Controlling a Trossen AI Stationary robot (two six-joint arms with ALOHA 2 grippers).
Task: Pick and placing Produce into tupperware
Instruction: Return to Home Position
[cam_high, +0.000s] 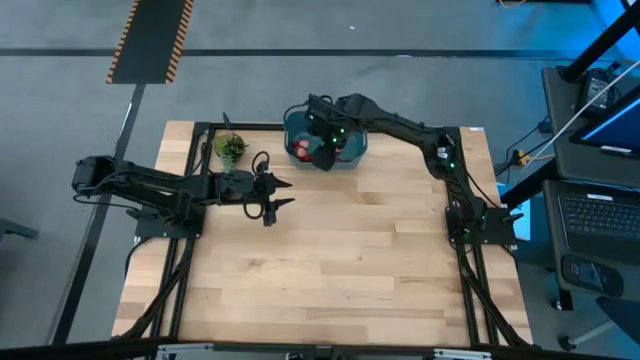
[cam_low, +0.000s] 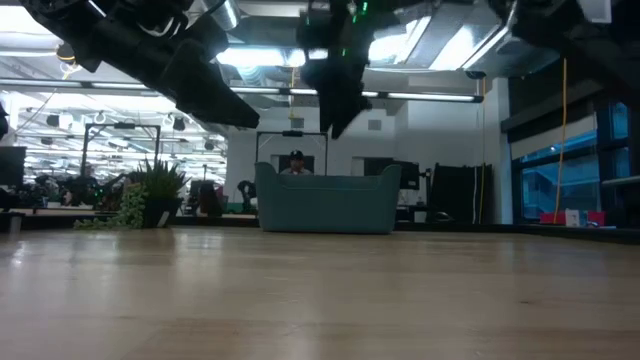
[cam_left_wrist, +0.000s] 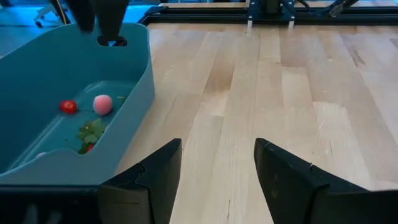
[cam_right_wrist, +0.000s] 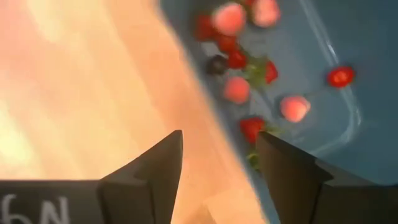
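Teal-blue tub at the far side of a pale wooden bench, seen from above. Over its near-left part, the right pincer, with red produce just beside it inside the tub. Well apart to the left, above bare wood, the left pincer, near a green leafy bunch. No loose pieces visible on the boards.

From bench height: tub standing flat in the middle distance, right pincer hanging above its rim, left arm high to one side, a person far behind in the room.

From the left wrist: fingers apart, nothing between them. Tub alongside, holding a red piece, a pink one and some green tops.

From the right wrist: fingers apart and empty, the tub's edge running below the gap. About ten red and pink pieces gathered inside.

As a judgement: filling apparently finished, only the retreat to rest remaining. Raise the right arm straight up first, to avoid catching the thick rim and dragging the tub, then fold it back towards its base on the right. Keep both pincers parted and slow. Steer the left arm clear of the leafy bunch.
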